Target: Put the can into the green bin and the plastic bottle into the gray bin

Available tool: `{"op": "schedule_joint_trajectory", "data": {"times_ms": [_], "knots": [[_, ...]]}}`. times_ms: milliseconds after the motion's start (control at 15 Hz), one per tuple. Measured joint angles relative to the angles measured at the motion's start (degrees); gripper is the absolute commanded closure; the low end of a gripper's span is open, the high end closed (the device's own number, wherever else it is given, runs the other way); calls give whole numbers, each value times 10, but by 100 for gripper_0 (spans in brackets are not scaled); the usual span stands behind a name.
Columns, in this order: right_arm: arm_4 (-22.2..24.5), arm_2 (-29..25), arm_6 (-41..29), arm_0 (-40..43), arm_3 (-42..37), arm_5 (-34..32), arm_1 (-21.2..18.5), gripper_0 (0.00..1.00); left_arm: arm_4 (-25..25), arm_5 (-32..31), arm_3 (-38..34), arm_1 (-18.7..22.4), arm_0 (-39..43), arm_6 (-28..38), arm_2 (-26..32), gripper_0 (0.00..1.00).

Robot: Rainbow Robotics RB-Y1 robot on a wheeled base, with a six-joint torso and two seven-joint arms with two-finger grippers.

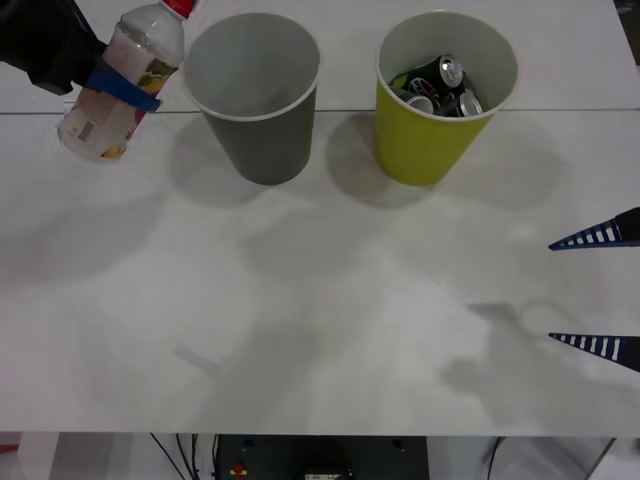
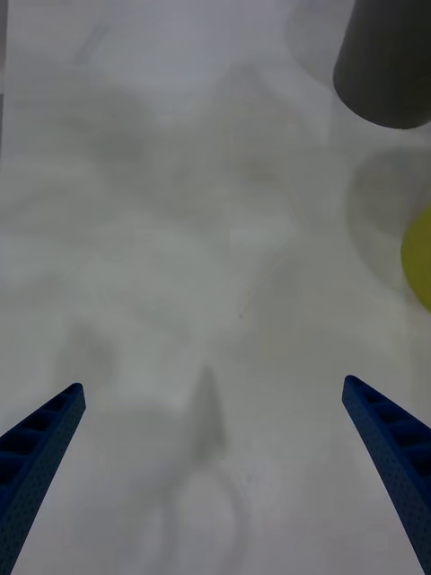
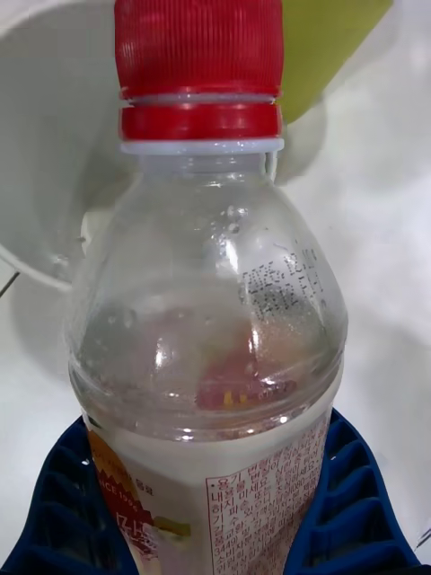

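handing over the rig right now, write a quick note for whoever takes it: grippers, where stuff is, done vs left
Left gripper: shut on the plastic bottle, held tilted above the table, left of the gray bin.
Right gripper: open, holding nothing, low over the table at the right edge.
Green bin: standing right of the gray bin, cans already inside.
Done: can binned, bottle picked up.
Left: carry the bottle over the gray bin's rim and release it; nothing can be seen inside that bin yet.

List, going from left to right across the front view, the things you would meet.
plastic bottle held in the left gripper → gray bin → green bin holding cans → right gripper, fingers open
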Motion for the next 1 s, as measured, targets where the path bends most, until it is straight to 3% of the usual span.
{"op": "schedule_joint_trajectory", "data": {"times_ms": [333,800,1000], "knots": [[0,0,0,0,0,0,0,0,-41,-19,107,-84,-118,1,-51,100],[0,0,0,0,0,0,0,0,-140,-15,278,-224,-209,-1,-54,100],[0,0,0,0,0,0,0,0,-160,9,339,-273,-226,-2,-54,100]]}}
